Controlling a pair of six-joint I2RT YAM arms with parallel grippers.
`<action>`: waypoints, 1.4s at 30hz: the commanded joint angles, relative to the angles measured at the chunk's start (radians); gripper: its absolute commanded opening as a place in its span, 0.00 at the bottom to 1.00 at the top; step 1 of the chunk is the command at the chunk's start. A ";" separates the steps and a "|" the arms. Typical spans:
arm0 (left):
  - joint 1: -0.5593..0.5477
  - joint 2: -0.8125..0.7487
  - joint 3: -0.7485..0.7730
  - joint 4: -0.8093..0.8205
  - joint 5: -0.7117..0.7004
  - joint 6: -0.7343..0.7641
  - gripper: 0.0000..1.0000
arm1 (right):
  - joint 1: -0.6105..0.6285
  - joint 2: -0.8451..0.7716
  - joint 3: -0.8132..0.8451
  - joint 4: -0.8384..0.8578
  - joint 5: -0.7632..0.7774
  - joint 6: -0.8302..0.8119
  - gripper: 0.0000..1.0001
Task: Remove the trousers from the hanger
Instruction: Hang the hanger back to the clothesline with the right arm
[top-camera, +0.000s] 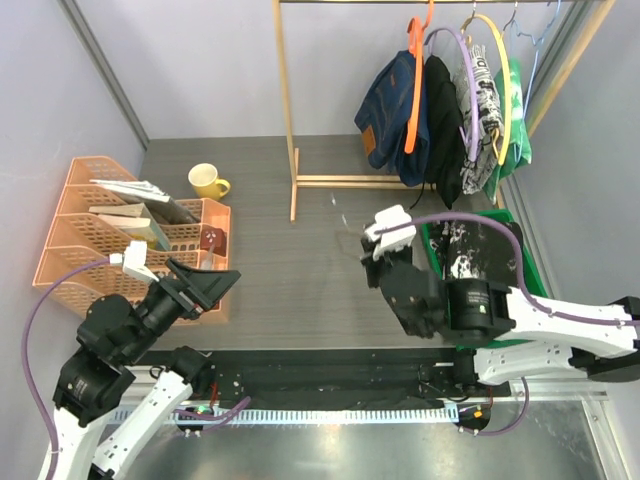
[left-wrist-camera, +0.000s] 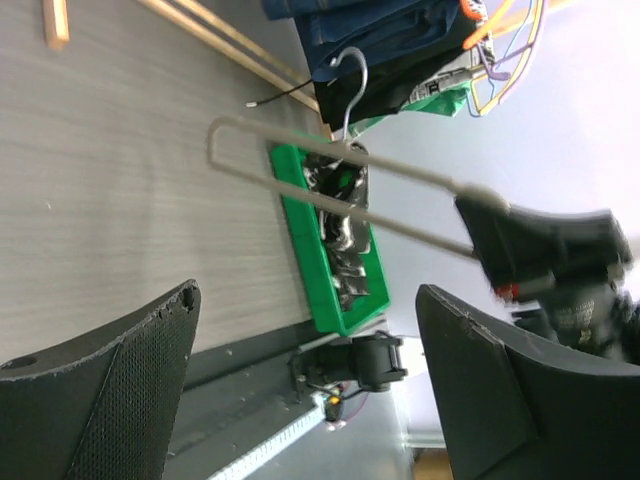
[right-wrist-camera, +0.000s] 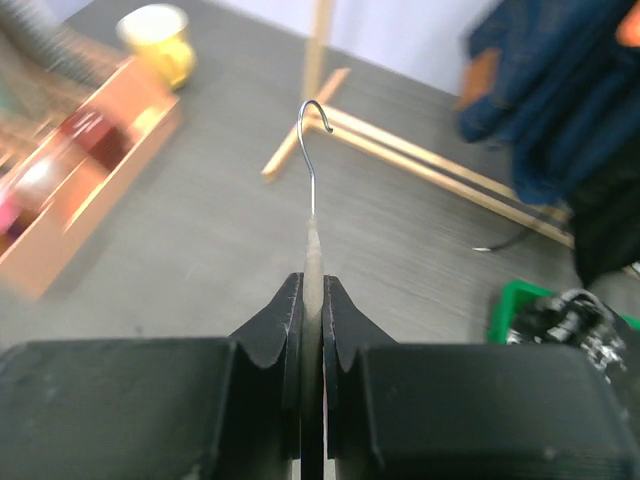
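My right gripper is shut on a bare, pale hanger, seen edge-on with its wire hook pointing away over the table. From the left wrist view that hanger shows as a long loop held above the green bin. Black-and-white marbled trousers lie in that bin. Navy denim, black, newspaper-print and green mottled trousers hang on hangers on the rack. My left gripper stands open and empty near the orange baskets, well left of the hanger.
A wooden clothes rack stands at the back of the table. Orange mesh baskets holding books sit at the left, with a yellow mug behind them. The green bin lies at the right edge by the wall.
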 joint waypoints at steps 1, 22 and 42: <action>-0.004 0.030 0.057 0.026 0.024 0.183 0.88 | -0.159 0.077 0.083 0.149 0.052 0.064 0.01; -0.002 -0.004 0.086 -0.098 0.029 0.446 0.88 | -0.405 0.499 0.281 1.362 -0.267 -0.877 0.01; -0.011 0.102 0.035 -0.045 -0.030 0.492 0.88 | -0.566 0.600 0.264 1.619 -0.546 -1.020 0.01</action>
